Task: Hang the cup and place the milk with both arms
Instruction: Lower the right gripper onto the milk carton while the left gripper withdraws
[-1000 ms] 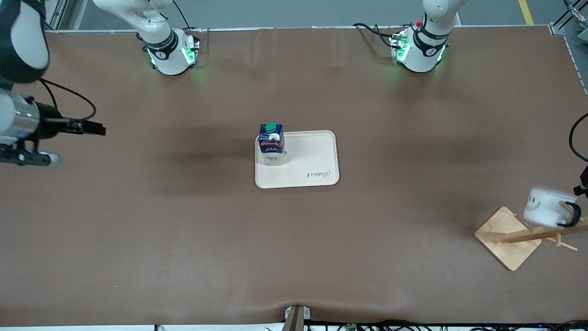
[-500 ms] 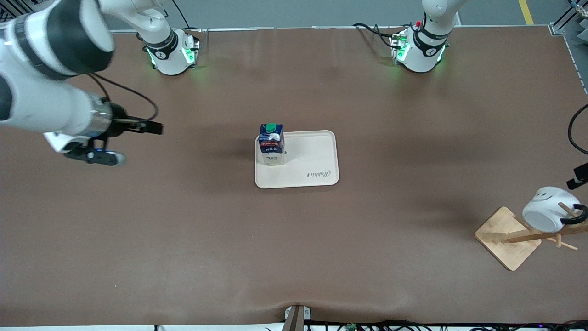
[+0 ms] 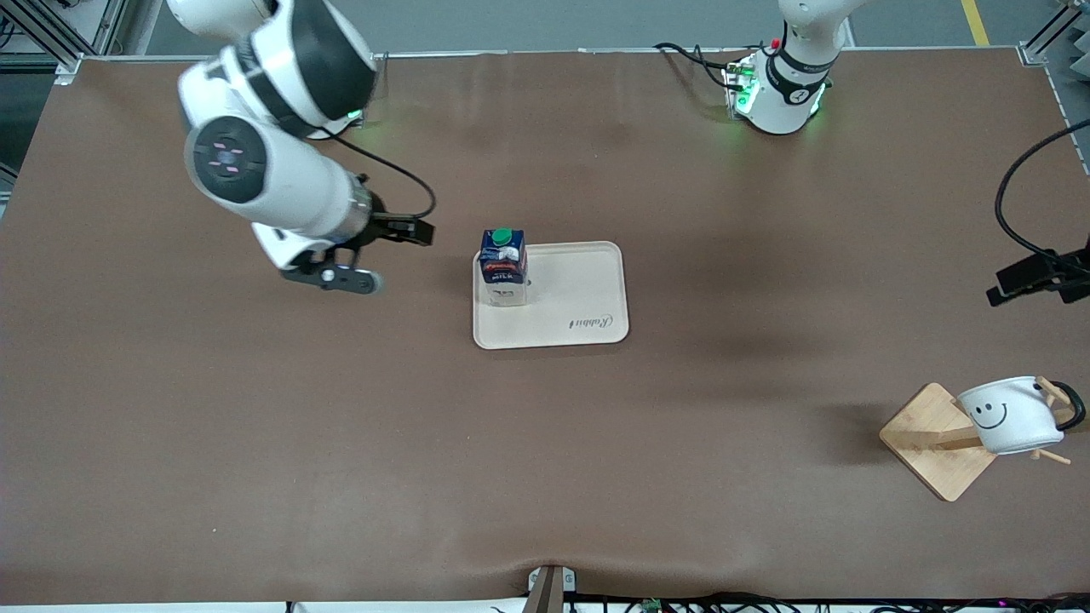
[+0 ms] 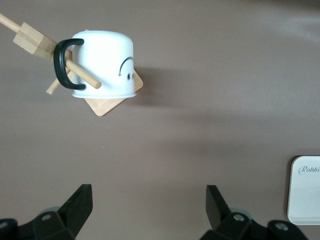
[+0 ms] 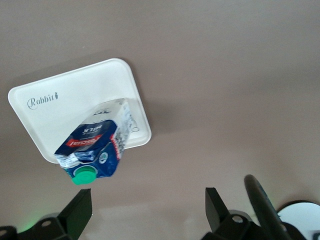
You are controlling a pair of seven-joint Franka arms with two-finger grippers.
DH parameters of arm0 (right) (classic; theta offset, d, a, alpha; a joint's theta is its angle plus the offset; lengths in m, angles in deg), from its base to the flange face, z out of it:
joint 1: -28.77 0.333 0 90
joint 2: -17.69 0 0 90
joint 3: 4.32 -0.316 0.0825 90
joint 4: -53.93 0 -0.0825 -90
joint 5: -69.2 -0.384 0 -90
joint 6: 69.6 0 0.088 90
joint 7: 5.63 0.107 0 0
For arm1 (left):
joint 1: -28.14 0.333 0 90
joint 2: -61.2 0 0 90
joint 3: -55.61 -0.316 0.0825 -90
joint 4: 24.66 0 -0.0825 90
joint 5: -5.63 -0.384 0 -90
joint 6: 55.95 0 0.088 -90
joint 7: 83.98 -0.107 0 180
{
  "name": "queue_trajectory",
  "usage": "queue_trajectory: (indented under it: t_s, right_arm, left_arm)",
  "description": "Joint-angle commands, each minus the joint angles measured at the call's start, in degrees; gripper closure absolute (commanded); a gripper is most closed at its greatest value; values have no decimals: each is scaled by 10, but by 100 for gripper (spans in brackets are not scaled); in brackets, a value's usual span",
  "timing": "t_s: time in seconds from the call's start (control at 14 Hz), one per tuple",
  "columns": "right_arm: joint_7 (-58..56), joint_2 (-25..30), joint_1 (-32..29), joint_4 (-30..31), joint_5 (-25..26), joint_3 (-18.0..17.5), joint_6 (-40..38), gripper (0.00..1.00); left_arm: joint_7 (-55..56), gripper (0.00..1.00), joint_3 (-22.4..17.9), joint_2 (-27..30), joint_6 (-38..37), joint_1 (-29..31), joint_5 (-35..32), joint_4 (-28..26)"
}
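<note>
the white smiley-faced cup (image 3: 1012,415) hung on its wooden peg rack (image 3: 941,440); the blue milk carton (image 3: 502,266) stood at nine o'clock on the cream tray (image 3: 588,289). both my left pincer (image 4: 148,210) and right pincer (image 5: 148,209) were spread, empty; only placing the milk seemed left.

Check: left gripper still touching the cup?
Apart. Left wrist view shows the left gripper open, bare table between its fingers and the cup, which hangs by its handle on the rack peg.

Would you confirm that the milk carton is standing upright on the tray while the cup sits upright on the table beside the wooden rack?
Not quite. The milk carton does stand upright on the tray, but the cup is not on the table: it hangs by its handle on a peg of the wooden rack, as the left wrist view shows.
</note>
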Motion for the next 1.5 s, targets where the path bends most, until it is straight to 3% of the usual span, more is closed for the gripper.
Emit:
queue_trajectory:
  t_s: [0.0,0.43,0.64,0.71,0.86,0.93,1.14,1.21,1.36,1.43]
  right_arm:
    - [53,-17,46,13,-10,8,58,0]
    - [79,-43,100,33,-3,10,137,0]
    - [121,-64,127,34,41,10,150,0]
    - [130,-67,130,34,43,9,151,0]
    - [131,-73,134,36,43,8,153,0]
    - [138,-77,144,38,43,8,166,0]
    - [150,-80,164,85,49,10,230,0]
    - [151,-80,164,89,61,10,233,15]
    - [147,-75,157,85,71,10,215,100]
    - [147,-73,154,75,72,12,185,100]
  left_arm:
    - [1,0,-1,11,-18,0,-13,0]
    - [-11,0,21,22,-58,2,-12,24]
    - [-1,0,29,52,-68,-1,-6,22]
    - [8,0,49,54,-70,0,-6,21]
    - [29,0,50,70,-84,-16,-5,15]
    - [42,0,39,74,-101,-45,-6,11]
    - [89,0,-62,103,-105,-161,-5,-18]
    - [100,0,-91,114,-104,-196,-4,-34]
    - [117,0,-136,122,-104,-246,-4,-47]
    - [118,0,-152,125,-104,-263,-4,-52]
